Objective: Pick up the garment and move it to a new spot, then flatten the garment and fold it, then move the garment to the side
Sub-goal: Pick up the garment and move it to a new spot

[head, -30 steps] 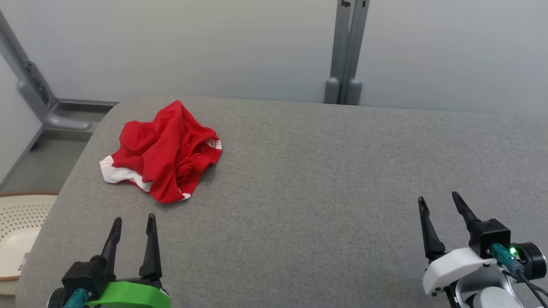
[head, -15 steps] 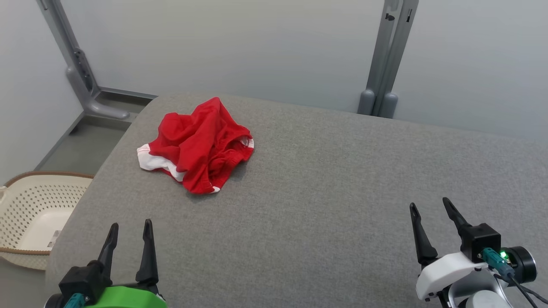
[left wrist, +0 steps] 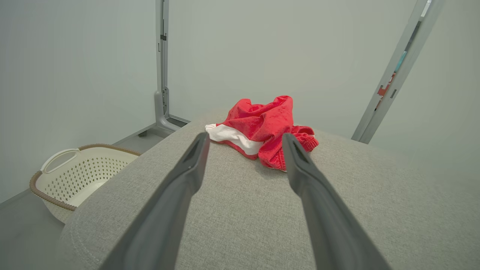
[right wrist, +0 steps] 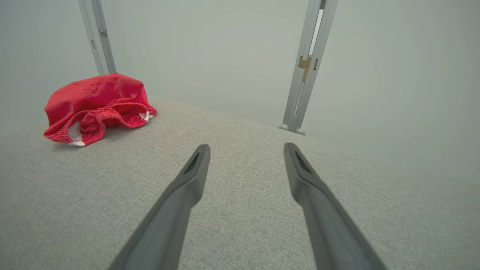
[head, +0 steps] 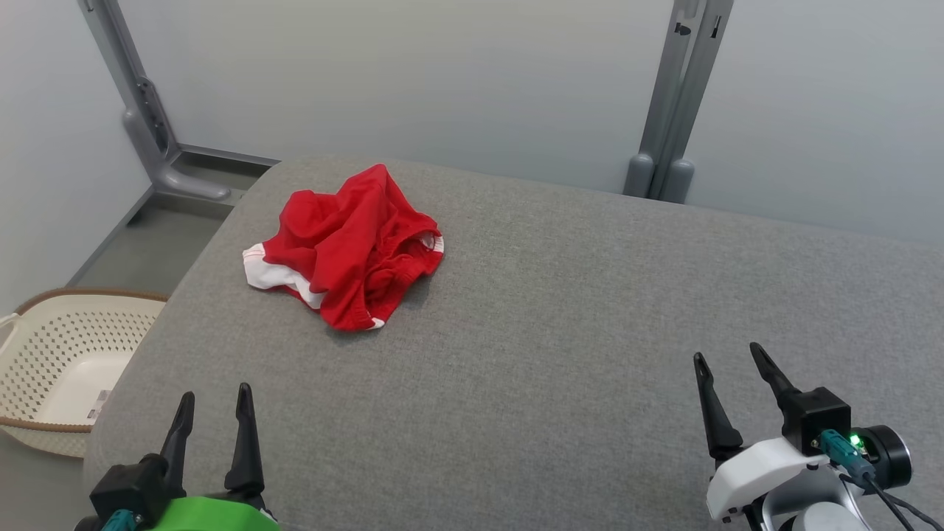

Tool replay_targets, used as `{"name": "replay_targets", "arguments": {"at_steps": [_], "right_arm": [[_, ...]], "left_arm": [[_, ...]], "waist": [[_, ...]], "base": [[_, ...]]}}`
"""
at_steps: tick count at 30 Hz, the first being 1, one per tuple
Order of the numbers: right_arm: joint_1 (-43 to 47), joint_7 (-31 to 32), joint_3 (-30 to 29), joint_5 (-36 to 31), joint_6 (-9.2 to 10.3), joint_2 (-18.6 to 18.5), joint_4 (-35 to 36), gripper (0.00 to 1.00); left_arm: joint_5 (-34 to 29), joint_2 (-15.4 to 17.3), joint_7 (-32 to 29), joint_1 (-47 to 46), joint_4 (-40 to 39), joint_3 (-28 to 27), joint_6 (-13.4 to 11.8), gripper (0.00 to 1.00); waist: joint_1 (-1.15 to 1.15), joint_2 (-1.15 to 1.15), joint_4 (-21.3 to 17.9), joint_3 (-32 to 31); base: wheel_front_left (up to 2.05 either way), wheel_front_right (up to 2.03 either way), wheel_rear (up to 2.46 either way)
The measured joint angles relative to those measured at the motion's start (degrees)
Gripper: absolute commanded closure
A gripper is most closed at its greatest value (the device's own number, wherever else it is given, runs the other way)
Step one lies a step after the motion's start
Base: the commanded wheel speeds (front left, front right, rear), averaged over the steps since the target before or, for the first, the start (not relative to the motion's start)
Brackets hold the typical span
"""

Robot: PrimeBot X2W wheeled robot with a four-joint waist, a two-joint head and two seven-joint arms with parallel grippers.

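Item: red shorts (head: 346, 251) with white trim and an elastic waistband. You will find them in a crumpled heap on the far left part of the grey padded table (head: 560, 332), near its rounded corner. They are bunched rather than spread, so by my judgement your pick-up has not begun. Item: left gripper (head: 214, 393), low at the near edge, fingers spread wide, holding and touching nothing. It points towards the heap but is well apart from it, which probably makes it your natural arm for the first reach. Item: right gripper (head: 727, 352), at the near right, equally wide and empty, over bare cloth well away from the shorts. Item: perforated cream laundry basket (head: 44, 339), on the floor beside the table's left edge.
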State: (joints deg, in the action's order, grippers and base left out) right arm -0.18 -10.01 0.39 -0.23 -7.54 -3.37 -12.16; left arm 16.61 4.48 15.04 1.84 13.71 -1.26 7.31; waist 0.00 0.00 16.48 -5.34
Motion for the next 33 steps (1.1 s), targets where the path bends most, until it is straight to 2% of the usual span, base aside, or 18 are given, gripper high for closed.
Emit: {"name": "replay_targets", "arguments": {"at_steps": [4,11,15,25,28,31,33], "right_arm": [[-0.1,0.0,0.2,0.0,0.0,0.0,0.0,0.0],[-1.4,0.9,2.1,-0.8,0.0,-0.4,0.9,0.0],[-2.6,2.1,4.3,-1.0,0.0,-1.5,1.5,0.0],[-7.3,4.1,8.2,-0.3,0.0,-4.5,5.1,0.0],[-8.2,4.4,8.7,-0.2,0.0,-5.0,6.5,0.0],[-9.1,4.5,9.3,0.2,0.0,-5.5,7.9,0.0],[-9.5,4.7,9.3,0.2,0.0,-5.6,8.4,0.0]], "left_arm": [[0.9,0.6,-1.8,-1.8,2.2,0.9,0.0,0.0],[3.4,3.7,-9.0,-14.7,12.1,5.2,0.0,0.0],[5.1,4.6,-12.2,-21.7,20.1,5.8,0.0,0.0],[9.7,8.3,-15.2,-36.2,35.2,3.1,0.0,0.0],[9.8,10.6,-15.2,-38.9,38.4,2.6,-1.4,0.0],[9.5,12.7,-14.9,-41.1,41.3,1.2,-3.8,0.0],[10.5,13.1,-15.2,-42.4,43.2,0.4,-4.3,0.0]], "waist": [[0.0,0.0,-0.1,0.7],[0.0,0.0,-1.4,2.5],[0.0,0.0,-3.6,3.7],[0.0,0.0,-11.0,10.1],[0.01,0.0,-13.4,12.6],[0.01,0.0,-15.7,15.0],[0.01,0.0,-17.4,16.8]], "base": [[0.0,0.0,0.0],[0.0,0.0,0.0],[0.0,0.0,0.0],[0.0,0.0,0.0],[0.0,0.0,0.0],[0.0,0.0,0.0],[0.0,0.0,0.0]]}}
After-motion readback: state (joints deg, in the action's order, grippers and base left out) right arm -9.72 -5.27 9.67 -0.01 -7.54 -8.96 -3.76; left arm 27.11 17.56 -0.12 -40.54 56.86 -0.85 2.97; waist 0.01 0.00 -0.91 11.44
